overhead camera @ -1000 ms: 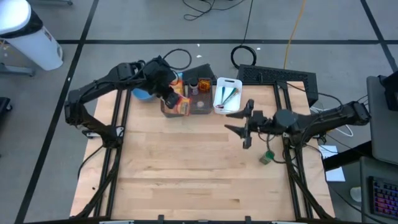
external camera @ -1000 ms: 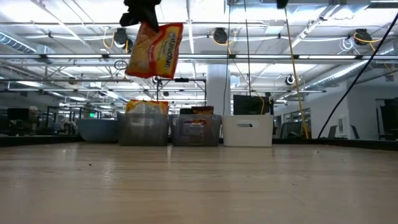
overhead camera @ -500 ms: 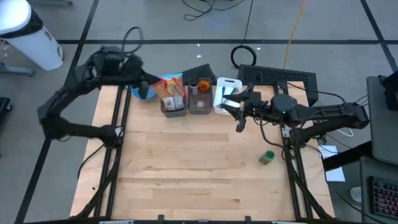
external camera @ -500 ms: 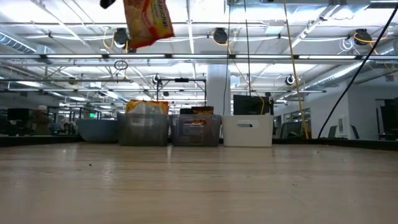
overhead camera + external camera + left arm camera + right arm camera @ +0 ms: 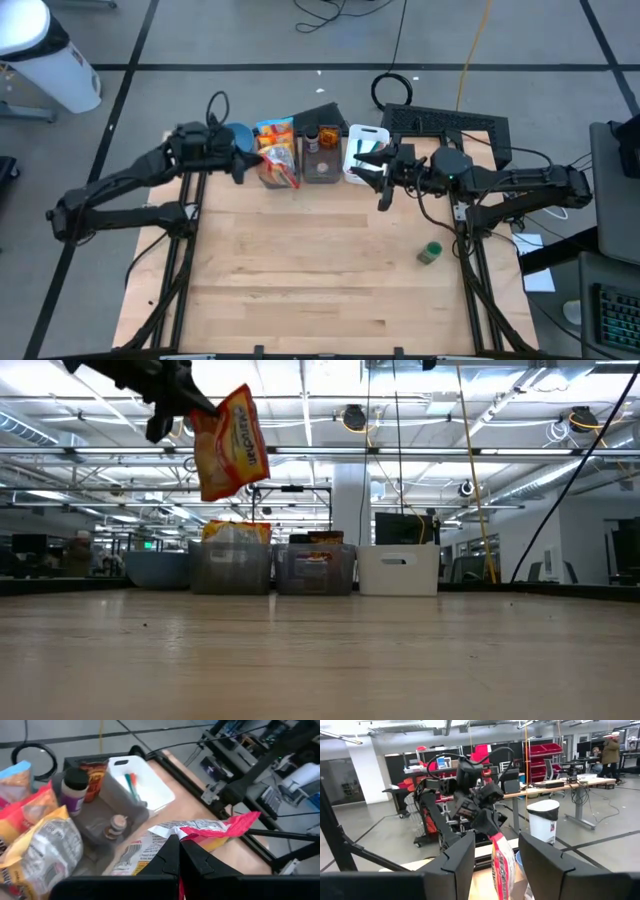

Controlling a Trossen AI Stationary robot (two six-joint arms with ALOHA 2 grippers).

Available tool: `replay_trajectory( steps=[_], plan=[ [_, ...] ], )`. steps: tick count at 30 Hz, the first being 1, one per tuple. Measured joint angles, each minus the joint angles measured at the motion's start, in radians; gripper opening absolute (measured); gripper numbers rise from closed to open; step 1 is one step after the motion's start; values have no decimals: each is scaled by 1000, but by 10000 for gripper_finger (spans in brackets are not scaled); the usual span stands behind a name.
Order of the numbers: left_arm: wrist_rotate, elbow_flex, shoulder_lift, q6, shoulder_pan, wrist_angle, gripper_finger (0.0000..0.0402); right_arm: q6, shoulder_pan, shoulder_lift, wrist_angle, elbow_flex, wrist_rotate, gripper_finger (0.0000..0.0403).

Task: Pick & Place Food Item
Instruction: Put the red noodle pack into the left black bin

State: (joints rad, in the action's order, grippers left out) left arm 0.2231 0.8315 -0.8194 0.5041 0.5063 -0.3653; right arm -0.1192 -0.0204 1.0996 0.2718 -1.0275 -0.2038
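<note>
A yellow-orange food packet (image 5: 230, 445) with a red end hangs in the air at the far left of the table, beside the bins; my left gripper (image 5: 185, 410) is shut on it. The left wrist view shows the packet (image 5: 200, 831) reaching forward from the shut fingers, barcode side up. A clear bin (image 5: 278, 172) at the far edge, beside the packet, holds more packets. My right gripper (image 5: 378, 185) hovers near the white bin (image 5: 365, 150), open with nothing between its fingers (image 5: 465, 860). My left gripper pinches one end of the packet (image 5: 172, 840) between its two shut fingers, coming roughly level from the table's left. The packet is lifted clear. It hangs tilted, its free red end (image 5: 240, 820) away from the fingers.
Along the far edge stand a blue bowl (image 5: 238, 135), a second clear bin (image 5: 322, 165) with jars, and the white bin with utensils. A small green jar (image 5: 430, 253) stands at the right. The near half of the wooden table (image 5: 320, 280) is bare.
My left gripper has carried the packet up and toward the table's far left, then come down again beside the bins; the packet now hangs lower and more tilted. My right gripper has moved toward the far edge, up to the white bin.
</note>
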Motion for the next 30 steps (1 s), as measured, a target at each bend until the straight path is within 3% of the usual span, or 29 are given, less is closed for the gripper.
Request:
replay_trajectory(
  steps=[30],
  plan=[
    [-193, -20, -225, 86, 23, -3, 0, -26, 0, 13, 0, 1, 1, 139]
  ],
)
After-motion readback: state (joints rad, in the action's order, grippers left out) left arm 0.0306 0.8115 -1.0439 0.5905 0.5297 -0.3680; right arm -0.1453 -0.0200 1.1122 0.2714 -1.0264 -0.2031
